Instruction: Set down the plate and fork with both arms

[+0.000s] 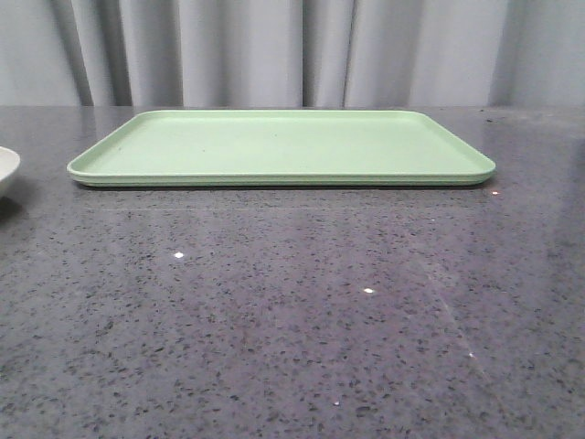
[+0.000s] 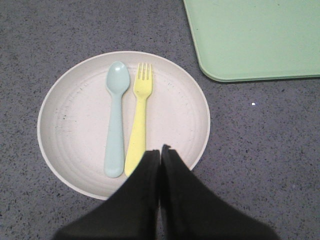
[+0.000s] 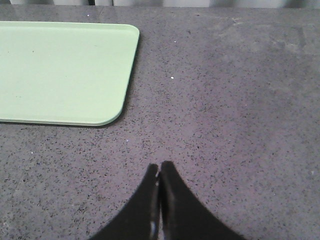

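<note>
In the left wrist view the cream-white plate (image 2: 75, 125) rests on the grey stone table. A small yellow fork (image 2: 139, 125) lies in it beside a pale blue spoon (image 2: 115, 120). My left gripper (image 2: 160, 149) hovers above the plate's rim, shut and holding nothing, its tips just past the fork's handle end. In the front view only a sliver of the plate (image 1: 5, 169) shows at the left edge. My right gripper (image 3: 159, 166) is shut and empty above bare table, apart from the tray.
A flat light-green tray (image 1: 283, 146) lies mid-table with nothing on it; its corners show as the tray (image 2: 260, 40) and the tray (image 3: 60, 70) in the wrist views. Grey curtains hang behind the table.
</note>
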`<control>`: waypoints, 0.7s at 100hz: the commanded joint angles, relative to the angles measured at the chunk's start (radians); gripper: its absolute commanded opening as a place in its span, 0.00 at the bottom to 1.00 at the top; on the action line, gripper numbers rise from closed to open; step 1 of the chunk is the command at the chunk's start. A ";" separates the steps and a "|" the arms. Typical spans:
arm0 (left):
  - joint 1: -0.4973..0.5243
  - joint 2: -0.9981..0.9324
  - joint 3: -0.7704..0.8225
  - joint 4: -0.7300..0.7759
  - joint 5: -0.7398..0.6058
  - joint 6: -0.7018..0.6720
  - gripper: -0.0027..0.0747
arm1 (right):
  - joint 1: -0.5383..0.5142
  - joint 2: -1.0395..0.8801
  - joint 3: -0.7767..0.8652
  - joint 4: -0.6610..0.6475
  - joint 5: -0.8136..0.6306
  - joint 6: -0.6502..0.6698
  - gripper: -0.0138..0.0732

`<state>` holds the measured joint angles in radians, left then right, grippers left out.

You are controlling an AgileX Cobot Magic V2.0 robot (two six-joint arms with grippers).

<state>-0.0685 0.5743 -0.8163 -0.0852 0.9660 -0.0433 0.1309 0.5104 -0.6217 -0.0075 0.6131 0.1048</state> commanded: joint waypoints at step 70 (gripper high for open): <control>0.037 0.110 -0.032 0.113 -0.212 -0.011 0.85 | -0.006 0.010 -0.036 0.002 -0.105 0.001 0.78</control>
<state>-0.0527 0.6451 -0.8163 -0.0076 0.8644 -0.0433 0.1309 0.5104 -0.6217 0.0000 0.5903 0.1066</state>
